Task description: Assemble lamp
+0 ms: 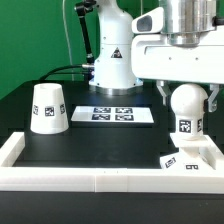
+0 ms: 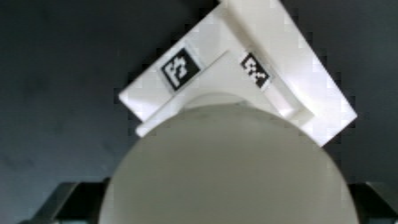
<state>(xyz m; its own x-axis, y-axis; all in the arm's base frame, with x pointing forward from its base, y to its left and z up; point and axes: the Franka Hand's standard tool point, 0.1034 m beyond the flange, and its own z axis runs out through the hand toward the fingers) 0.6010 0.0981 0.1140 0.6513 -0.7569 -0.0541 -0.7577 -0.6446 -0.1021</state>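
Observation:
The white ball-shaped bulb [image 1: 186,108] hangs in my gripper [image 1: 186,97], whose fingers close on its round top. Its tagged stem stands just above or on the square flat base [image 1: 190,158], which lies at the exterior view's right by the white wall. In the wrist view the bulb [image 2: 222,165] fills the lower part and the base [image 2: 240,75] shows beyond it with two black tags. The truncated-cone shade [image 1: 47,107] stands upright at the exterior view's left, apart from the gripper.
The marker board [image 1: 112,114] lies flat at the middle back of the black table. A white wall [image 1: 90,181] runs along the front and both sides. The robot's base [image 1: 112,60] stands behind the board.

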